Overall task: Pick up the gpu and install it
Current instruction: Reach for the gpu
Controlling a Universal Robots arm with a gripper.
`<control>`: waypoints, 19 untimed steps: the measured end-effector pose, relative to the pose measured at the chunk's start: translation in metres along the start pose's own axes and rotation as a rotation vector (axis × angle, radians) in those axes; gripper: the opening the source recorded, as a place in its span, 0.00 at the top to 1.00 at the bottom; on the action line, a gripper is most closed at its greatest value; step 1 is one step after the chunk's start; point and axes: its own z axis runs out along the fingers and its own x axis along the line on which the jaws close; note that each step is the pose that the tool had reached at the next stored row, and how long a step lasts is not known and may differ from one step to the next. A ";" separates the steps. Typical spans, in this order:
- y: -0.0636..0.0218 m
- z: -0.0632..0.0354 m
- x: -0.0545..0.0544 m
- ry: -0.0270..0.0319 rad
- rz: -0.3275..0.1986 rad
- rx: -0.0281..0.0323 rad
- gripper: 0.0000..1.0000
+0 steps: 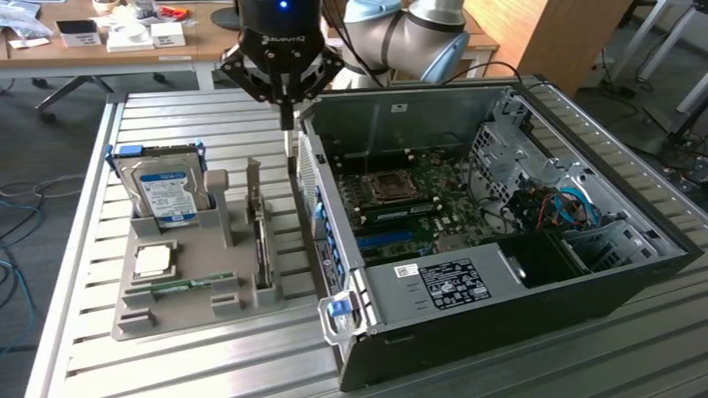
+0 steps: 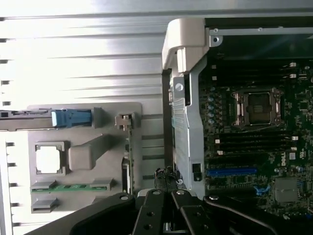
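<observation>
Robotics lab in office-like room: robot arm (image 1: 412,37), slatted metal workbench (image 1: 188,361), open computer case (image 1: 586,290), cluttered wooden desk (image 1: 205,41), loose floor cables (image 1: 20,197).

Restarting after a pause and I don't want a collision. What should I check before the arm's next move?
1. The gpu stands on edge in the tray: ok.
2. The hand is open for a pick: not ok, it is shut, with nothing seen in it.
3. The hand is over the gpu: not ok, it hangs off to the case side.
4. The case lies open with the motherboard exposed: ok.
5. The blue slot is free: ok.
6. Clearance between the hand and the case wall: cannot tell.
</observation>
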 end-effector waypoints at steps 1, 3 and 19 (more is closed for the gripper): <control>-0.0002 -0.0001 0.003 0.0000 0.000 0.0001 0.89; -0.0007 -0.0001 0.010 0.0000 0.000 0.0000 0.89; -0.0031 -0.0003 0.042 0.0000 0.000 0.0000 0.89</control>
